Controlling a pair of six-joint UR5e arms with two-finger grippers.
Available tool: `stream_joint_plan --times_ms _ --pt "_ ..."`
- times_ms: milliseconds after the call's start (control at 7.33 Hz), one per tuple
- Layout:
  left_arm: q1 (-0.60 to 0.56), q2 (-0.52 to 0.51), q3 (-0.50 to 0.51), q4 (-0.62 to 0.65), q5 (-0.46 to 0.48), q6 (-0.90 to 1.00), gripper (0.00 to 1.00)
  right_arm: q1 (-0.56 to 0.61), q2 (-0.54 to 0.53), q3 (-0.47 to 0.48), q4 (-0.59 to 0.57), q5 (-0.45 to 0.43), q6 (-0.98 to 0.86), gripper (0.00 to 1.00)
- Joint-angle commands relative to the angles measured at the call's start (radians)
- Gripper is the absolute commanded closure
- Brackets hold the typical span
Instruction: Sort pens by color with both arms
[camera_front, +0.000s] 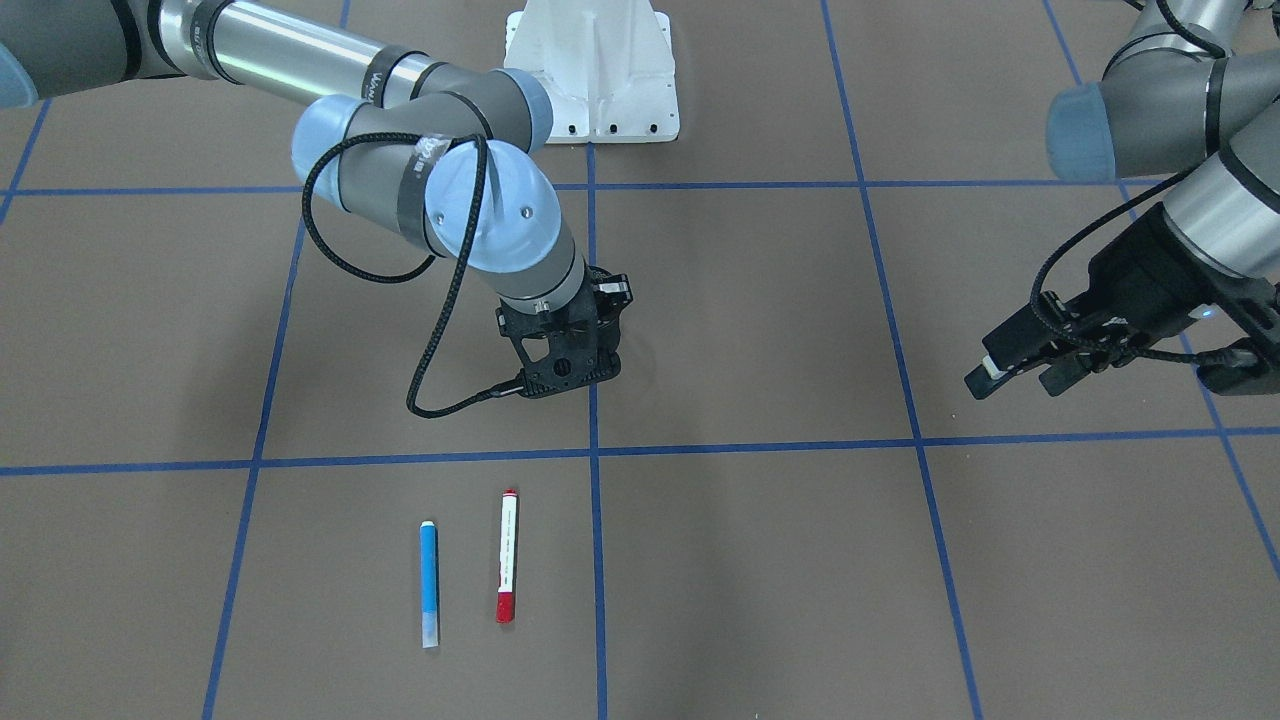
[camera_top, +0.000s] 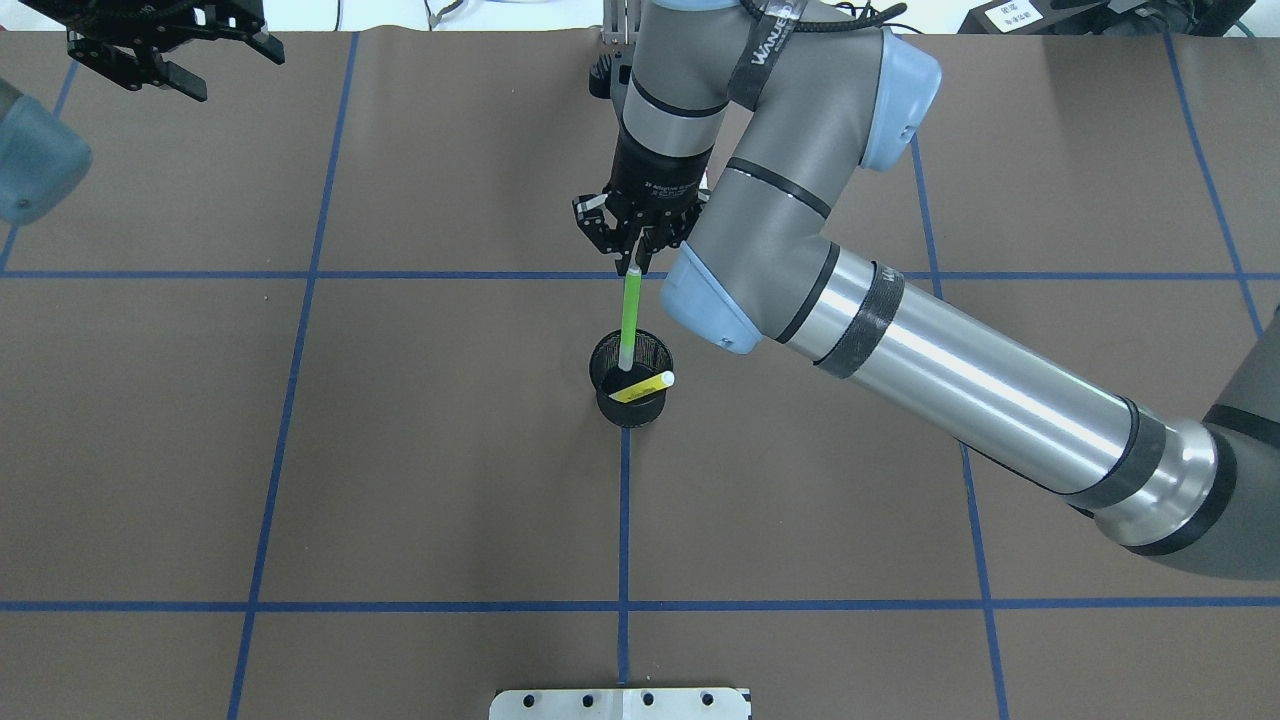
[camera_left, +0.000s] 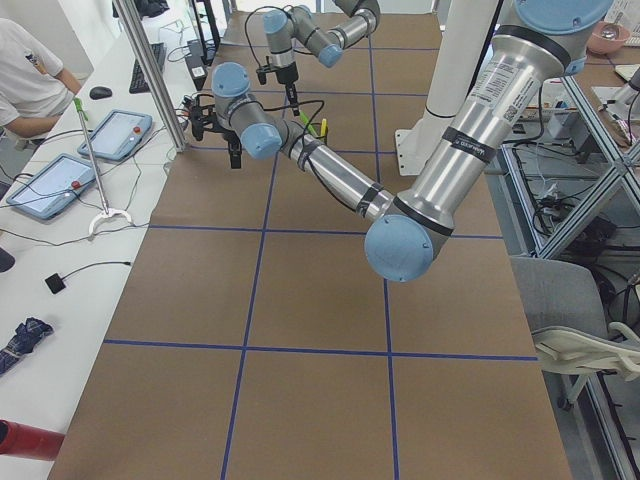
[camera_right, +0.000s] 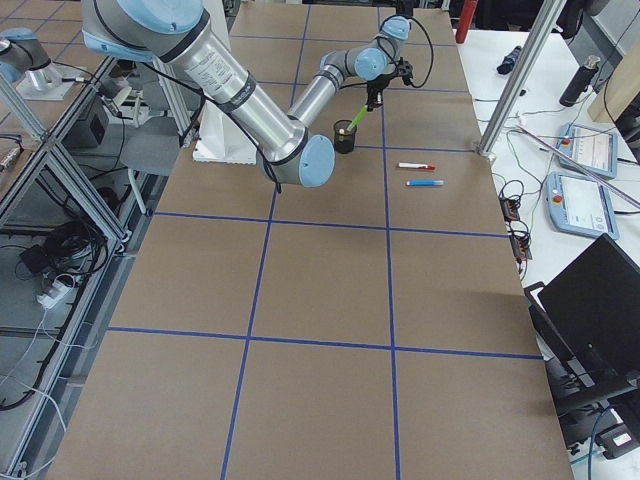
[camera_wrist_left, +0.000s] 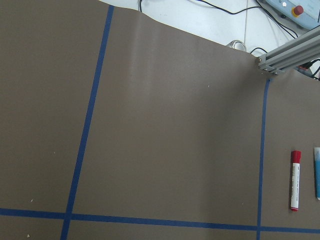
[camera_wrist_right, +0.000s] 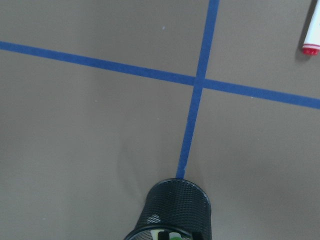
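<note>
Right end effector (camera_top: 634, 268) was closed on the top tip of the green pen (camera_top: 629, 320). The pen's bottom end was inside the black mesh cup (camera_top: 630, 415). The yellow pen (camera_top: 645, 387) was leaned in that cup too. The blue pen (camera_front: 429, 580) and the red-capped pen (camera_front: 508, 555) were laid flat on the tabletop (camera_top: 400, 450), side by side, well beyond the cup.

It could not be told whether the green pen was being put in or taken out. Either way, a straight, slow motion would likely be needed next, so that the cup's rim and the yellow pen were not bumped. The left end effector (camera_front: 1022, 378) was held open and empty, far from the cup on the robot's left.
</note>
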Motion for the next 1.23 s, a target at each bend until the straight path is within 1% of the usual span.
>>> stream_joint_plan --times_ms 0,136,273,409,546,682,819,955,1092 --pt "0.001 0.0 0.003 -0.002 0.0 -0.006 0.01 0.003 -0.003 0.097 0.028 -0.225 0.01 1.0" --pt "0.003 -0.002 0.008 -0.002 0.0 -0.004 0.01 0.002 -0.022 0.095 0.153 -0.325 0.016 1.0" --pt "0.003 0.0 0.009 -0.002 0.0 -0.006 0.01 -0.004 -0.073 0.093 0.276 -0.433 0.021 1.0" --pt "0.003 -0.002 0.009 -0.002 0.0 -0.004 0.01 -0.027 -0.127 0.089 0.377 -0.59 0.029 1.0" --pt "0.003 -0.002 0.008 -0.003 0.0 0.0 0.01 -0.03 -0.135 0.072 0.448 -0.735 0.045 1.0" --pt "0.003 0.0 0.002 -0.002 0.0 -0.004 0.01 -0.032 -0.134 0.022 0.5 -0.803 0.05 1.0" --pt "0.003 0.002 -0.017 0.002 0.001 -0.009 0.01 -0.044 -0.129 -0.052 0.598 -0.927 0.068 1.0" --pt "0.001 0.0 -0.028 0.002 0.001 -0.02 0.01 -0.084 -0.109 -0.125 0.648 -1.098 0.126 1.0" --pt "0.001 0.002 -0.031 0.002 0.001 -0.021 0.01 -0.122 -0.024 -0.234 0.651 -1.221 0.182 1.0"
